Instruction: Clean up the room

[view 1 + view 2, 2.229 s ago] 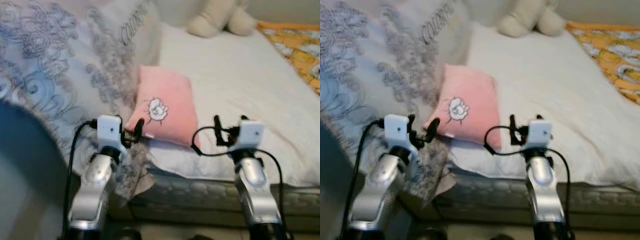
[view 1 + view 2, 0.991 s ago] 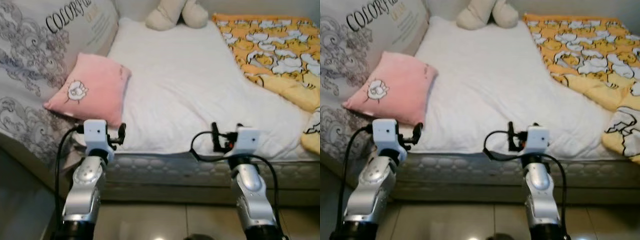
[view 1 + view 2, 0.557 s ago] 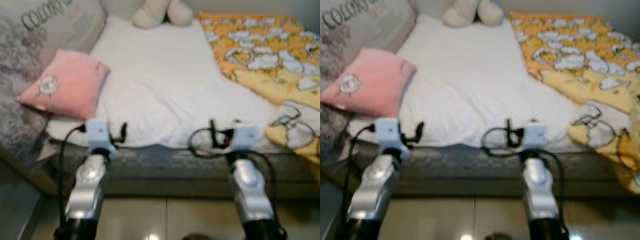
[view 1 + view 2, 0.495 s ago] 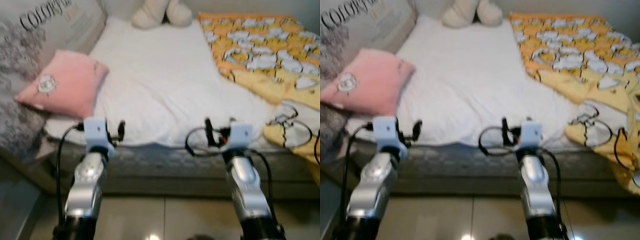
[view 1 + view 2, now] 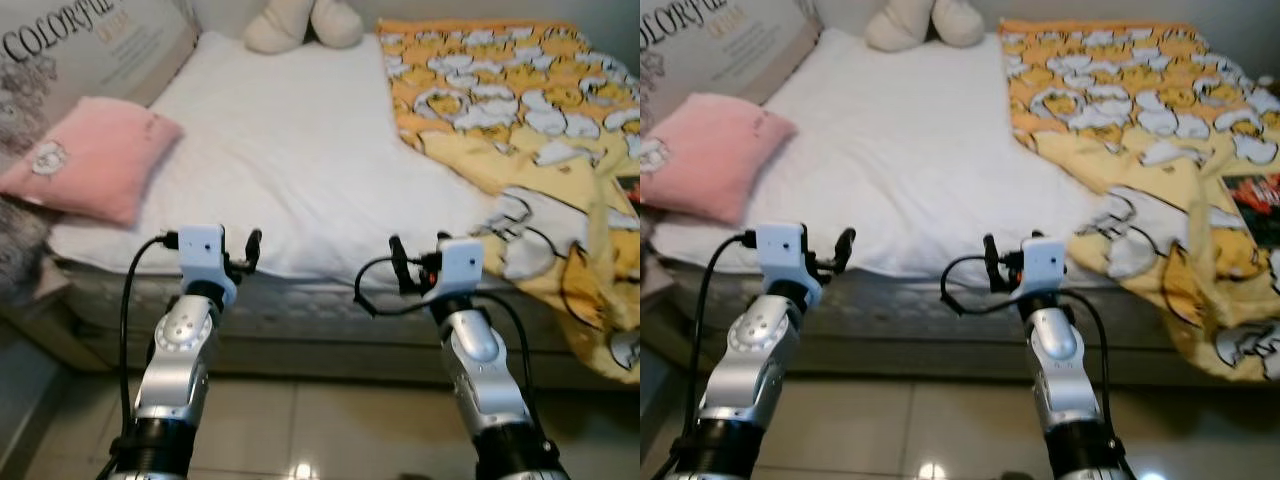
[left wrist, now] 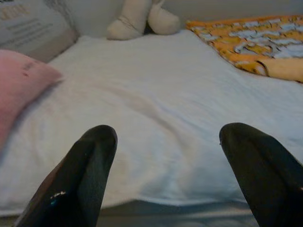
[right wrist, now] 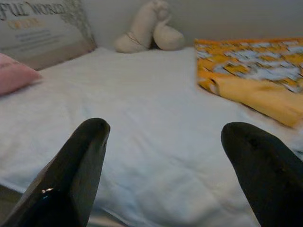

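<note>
In the left eye view, you are facing a bed (image 5: 300, 160) covered in a white sheet. Your left hand (image 5: 245, 255) and right hand (image 5: 400, 268) are hovering side by side just before its near edge, above the tiled floor (image 5: 300, 430). A pink pillow (image 5: 85, 155) is lying on the bed's left side, a yellow patterned blanket (image 5: 520, 130) is spilling over its right side, and a cream plush toy (image 5: 300, 25) is sitting at the far end.

In the left wrist view, your left hand's fingers (image 6: 80, 175) are spreading wide, gripping nothing, pointing across the sheet toward the plush toy.

In the right wrist view, your right hand's fingers (image 7: 75, 170) are likewise gaping wide and empty, with the blanket lying beyond them.
</note>
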`<state>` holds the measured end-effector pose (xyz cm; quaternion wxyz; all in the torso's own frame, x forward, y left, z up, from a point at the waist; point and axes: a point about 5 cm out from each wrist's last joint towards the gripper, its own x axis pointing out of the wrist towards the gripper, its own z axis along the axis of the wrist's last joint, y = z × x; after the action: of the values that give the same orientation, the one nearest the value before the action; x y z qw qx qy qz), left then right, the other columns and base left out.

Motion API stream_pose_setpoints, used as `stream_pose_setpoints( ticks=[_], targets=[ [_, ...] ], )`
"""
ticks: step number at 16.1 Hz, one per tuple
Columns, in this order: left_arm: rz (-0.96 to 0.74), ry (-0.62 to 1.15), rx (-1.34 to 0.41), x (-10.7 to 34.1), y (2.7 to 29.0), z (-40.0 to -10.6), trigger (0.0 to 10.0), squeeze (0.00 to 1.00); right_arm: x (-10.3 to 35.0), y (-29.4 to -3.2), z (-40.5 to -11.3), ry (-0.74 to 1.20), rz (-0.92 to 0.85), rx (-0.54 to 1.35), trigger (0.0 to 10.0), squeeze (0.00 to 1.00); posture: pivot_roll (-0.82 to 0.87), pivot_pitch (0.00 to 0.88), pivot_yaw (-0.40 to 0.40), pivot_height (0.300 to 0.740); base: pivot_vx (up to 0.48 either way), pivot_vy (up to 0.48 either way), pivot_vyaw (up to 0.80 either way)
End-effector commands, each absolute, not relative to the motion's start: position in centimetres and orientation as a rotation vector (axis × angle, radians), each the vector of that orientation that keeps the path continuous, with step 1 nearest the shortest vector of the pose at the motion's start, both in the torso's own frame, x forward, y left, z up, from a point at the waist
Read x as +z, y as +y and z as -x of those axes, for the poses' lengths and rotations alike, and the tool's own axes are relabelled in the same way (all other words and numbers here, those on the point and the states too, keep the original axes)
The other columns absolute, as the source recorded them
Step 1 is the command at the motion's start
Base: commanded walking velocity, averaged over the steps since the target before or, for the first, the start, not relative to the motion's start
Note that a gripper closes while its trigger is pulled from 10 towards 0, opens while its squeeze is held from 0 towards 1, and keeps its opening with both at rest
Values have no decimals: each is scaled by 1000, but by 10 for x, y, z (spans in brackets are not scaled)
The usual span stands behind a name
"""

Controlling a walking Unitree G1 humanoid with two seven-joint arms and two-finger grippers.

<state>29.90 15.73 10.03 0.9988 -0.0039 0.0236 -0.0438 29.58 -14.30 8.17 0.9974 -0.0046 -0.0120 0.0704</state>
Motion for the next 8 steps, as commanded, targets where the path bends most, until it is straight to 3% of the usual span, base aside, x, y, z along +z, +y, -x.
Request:
stream_pose_setpoints(
  ticks=[1, 6, 8],
  targets=[
    [4, 28, -146, 104, 145, -300, 10000, 0, 80, -149, -296, -18, 12, 117, 10000, 0, -110, 0, 79, 740, 0, -446, 0],
    [18, 24, -207, 105, 140, -305, 10000, 0, 79, -149, -296, -11, 18, 113, 10000, 0, -125, 0, 83, 740, 0, -442, 0],
    [16, 26, -234, 105, 138, -309, 10000, 0, 80, -150, -297, -22, 17, 105, 10000, 0, -129, 0, 86, 740, 251, -405, 0]
  ],
)
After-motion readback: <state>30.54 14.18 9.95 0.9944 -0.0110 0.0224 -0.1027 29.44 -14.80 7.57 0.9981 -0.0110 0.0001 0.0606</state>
